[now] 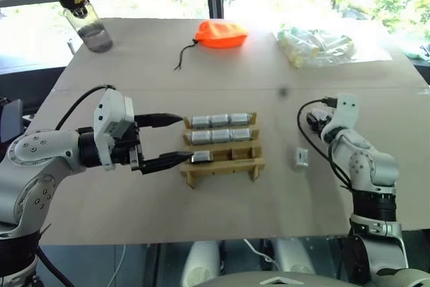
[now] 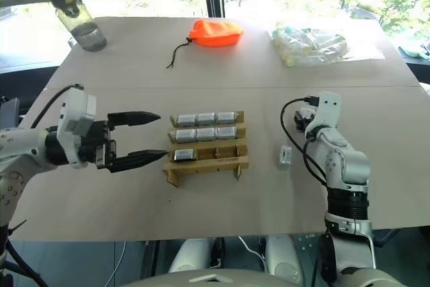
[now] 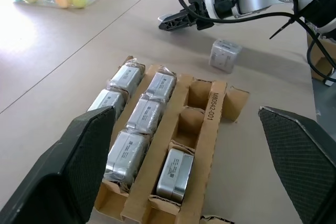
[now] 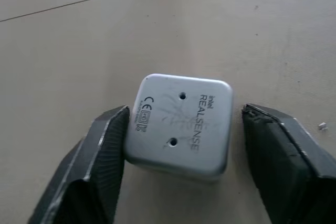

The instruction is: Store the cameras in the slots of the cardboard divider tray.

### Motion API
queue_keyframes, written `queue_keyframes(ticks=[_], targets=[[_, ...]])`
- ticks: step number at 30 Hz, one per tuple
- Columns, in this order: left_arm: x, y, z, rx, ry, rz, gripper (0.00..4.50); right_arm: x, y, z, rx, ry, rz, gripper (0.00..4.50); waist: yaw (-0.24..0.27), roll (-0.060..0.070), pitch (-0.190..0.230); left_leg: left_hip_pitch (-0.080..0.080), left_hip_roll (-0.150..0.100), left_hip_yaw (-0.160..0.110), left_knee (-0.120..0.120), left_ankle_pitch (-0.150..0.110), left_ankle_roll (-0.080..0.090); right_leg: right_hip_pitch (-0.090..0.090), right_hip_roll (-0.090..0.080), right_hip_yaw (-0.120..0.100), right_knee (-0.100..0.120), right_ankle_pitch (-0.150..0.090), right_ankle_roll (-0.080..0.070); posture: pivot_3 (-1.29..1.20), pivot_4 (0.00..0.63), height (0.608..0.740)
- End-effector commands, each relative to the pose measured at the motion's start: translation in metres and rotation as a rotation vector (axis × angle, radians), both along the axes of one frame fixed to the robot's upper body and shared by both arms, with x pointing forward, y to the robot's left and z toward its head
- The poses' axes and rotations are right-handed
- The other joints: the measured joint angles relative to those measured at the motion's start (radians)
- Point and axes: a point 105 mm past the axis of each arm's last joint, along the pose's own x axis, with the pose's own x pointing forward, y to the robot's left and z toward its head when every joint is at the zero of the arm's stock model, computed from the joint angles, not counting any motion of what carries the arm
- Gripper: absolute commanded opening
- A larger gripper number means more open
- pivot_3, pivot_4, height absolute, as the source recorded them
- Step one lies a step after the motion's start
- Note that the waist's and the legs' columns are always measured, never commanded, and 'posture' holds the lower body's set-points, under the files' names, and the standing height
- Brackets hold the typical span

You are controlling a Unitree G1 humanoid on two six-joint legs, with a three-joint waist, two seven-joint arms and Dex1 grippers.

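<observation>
The loose RealSense camera (image 4: 178,124) lies flat on the bench (image 4: 157,30) between the right pincer (image 4: 181,145) fingers, one pad touching, the other just off (half-closed, not yet gripping). It looks rigid, smooth-cased metal, likely slippery; squeeze its flat sides. The left pincer (image 1: 164,140) gapes empty beside the cardboard divider tray (image 1: 225,165).

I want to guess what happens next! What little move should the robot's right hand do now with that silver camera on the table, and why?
Probably finish closing the right gripper on the loose camera. One finger touches its side, but the other stands apart with a gap, so it isn't gripped yet. Two slots in the cardboard divider tray are empty.
</observation>
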Motion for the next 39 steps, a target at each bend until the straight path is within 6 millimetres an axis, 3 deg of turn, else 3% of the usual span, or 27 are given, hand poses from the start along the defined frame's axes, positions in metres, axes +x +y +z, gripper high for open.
queue_keyframes(ticks=[1, 8, 13, 17, 22, 25, 29, 32, 39], targets=[[-0.003, -0.001, 0.011, 0.011, -0.057, -0.006, 4.5, 0.0, 0.001, 0.004, -0.007, -0.025, 0.009, 1.97, 0.0, 0.0, 0.0, 0.0, 0.0, 0.0, 0.0, 0.0, 0.0, 0.0, 0.0, 0.0, 0.0, 0.0, 0.0, 0.0, 0.15, 0.726], [0.0, -0.004, 0.015, 0.0, -0.074, -0.01, 4.5, -0.001, 0.0, 0.01, -0.106, -0.073, 0.078, 1.97, 0.001, 0.0, 0.0, 0.0, 0.0, 0.0, 0.0, 0.0, 0.0, 0.0, 0.0, 0.0, 0.0, 0.0, 0.0, 0.0, 0.15, 0.726], [0.005, -0.009, 0.02, -0.046, -0.071, -0.014, 4.5, -0.009, 0.018, 0.046, -0.195, -0.27, 0.4, 1.97, 0.003, 0.001, 0.001, -0.001, -0.001, -0.001, 0.0, 0.0, 0.0, 0.0, -0.001, 0.0, -0.001, 0.0, 0.0, 0.0, 0.15, 0.726], [0.019, -0.014, 0.022, -0.054, -0.085, -0.007, 4.5, -0.041, 0.054, 0.071, -0.455, -0.468, 0.926, 1.97, 0.005, 0.003, 0.002, -0.001, -0.001, -0.001, 0.0, 0.0, 0.0, 0.0, 0.0, 0.0, -0.001, 0.0, 0.0, 0.0, 0.15, 0.726], [0.036, -0.022, 0.019, -0.061, -0.025, -0.02, 4.5, -0.057, 0.083, 0.083, -0.765, -0.649, 1.258, 1.97, 0.001, 0.001, 0.002, 0.0, -0.001, 0.0, 0.0, 0.0, 0.0, 0.0, 0.003, 0.0, -0.001, 0.0, 0.0, 0.0, 0.15, 0.726], [0.044, -0.031, 0.013, -0.064, 0.065, -0.052, 4.5, -0.063, 0.113, 0.095, -1.013, -0.85, 1.41, 1.97, 0.002, 0.0, 0.002, 0.0, 0.0, 0.0, 0.001, 0.0, 0.0, 0.0, 0.003, 0.0, -0.001, 0.0, 0.0, 0.0, 0.15, 0.726], [0.051, -0.04, 0.011, -0.052, 0.151, -0.089, 4.5, -0.064, 0.141, 0.1, -1.333, -1.068, 1.529, 1.97, 0.003, 0.0, 0.003, -0.001, 0.0, 0.0, 0.001, 0.0, 0.0, -0.001, 0.003, 0.0, -0.001, 0.0, 0.0, 0.0, 0.15, 0.726], [0.054, -0.042, 0.011, -0.025, 0.181, -0.101, 4.5, -0.063, 0.155, 0.101, -1.466, -1.195, 1.556, 1.97, 0.005, -0.001, 0.003, -0.002, 0.0, -0.001, 0.001, 0.0, 0.0, -0.001, 0.002, -0.001, -0.001, 0.0, 0.0, 0.0, 0.15, 0.726], [0.061, -0.045, 0.008, 0.015, 0.242, -0.112, 4.5, -0.069, 0.176, 0.09, -1.566, -1.338, 1.604, 1.97, 0.006, -0.001, 0.004, -0.004, -0.001, -0.001, 0.002, 0.0, 0.0, -0.002, -0.001, -0.003, -0.001, 0.0, 0.0, 0.0, 0.15, 0.726]])
